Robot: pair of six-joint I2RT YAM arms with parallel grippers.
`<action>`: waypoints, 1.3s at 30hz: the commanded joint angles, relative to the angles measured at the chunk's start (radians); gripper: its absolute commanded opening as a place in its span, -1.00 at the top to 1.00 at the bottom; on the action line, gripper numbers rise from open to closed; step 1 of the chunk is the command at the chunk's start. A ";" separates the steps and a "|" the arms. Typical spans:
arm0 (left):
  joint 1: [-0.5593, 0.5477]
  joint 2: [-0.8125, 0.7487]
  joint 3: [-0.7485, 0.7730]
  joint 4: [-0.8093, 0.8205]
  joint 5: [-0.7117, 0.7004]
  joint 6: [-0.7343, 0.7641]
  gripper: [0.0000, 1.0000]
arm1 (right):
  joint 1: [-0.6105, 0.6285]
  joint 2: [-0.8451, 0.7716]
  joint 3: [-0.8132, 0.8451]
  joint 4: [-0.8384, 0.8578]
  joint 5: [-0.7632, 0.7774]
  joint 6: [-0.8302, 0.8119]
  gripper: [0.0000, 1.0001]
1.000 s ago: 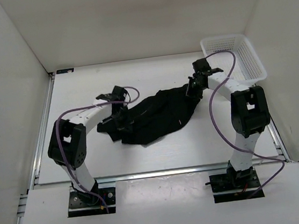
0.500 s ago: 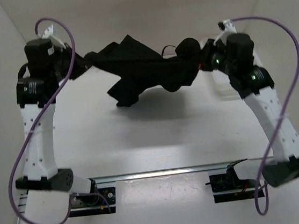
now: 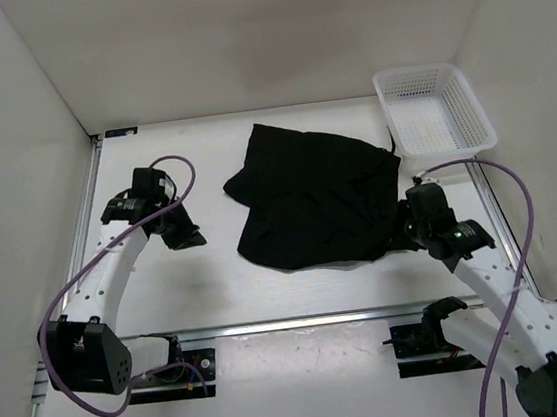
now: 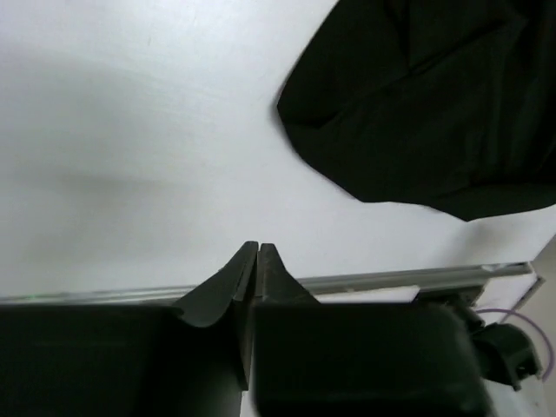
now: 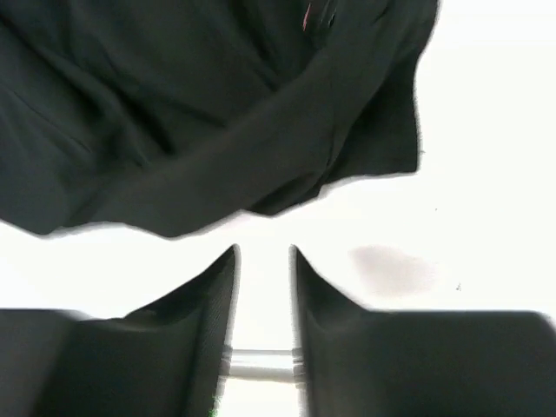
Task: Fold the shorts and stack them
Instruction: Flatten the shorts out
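The black shorts [image 3: 317, 196] lie spread out on the white table, in the middle, with a thin drawstring [image 3: 390, 140] sticking out at their far right corner. My left gripper [image 3: 185, 238] is low over the table to the left of them and clear of the fabric. In the left wrist view its fingertips [image 4: 254, 248] meet with nothing between them, and the shorts [image 4: 426, 104] lie further off. My right gripper [image 3: 401, 236] is at the shorts' near right edge. Its fingers [image 5: 263, 253] stand apart and empty, just short of the shorts' hem [image 5: 217, 104].
A white mesh basket [image 3: 386, 106] stands at the far right corner, close to the shorts' drawstring. White walls close in the table on the left, back and right. A metal rail [image 3: 301, 320] runs along the near edge.
Half a second ago both arms held the shorts stretched high in the air. Now the shorts lie on the table, both grippers have let go, and both have drawn back low beside them.
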 commanded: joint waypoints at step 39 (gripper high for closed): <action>-0.433 0.724 0.938 -0.150 -0.201 0.064 0.80 | -0.190 0.307 0.240 -0.046 -0.144 0.098 -0.50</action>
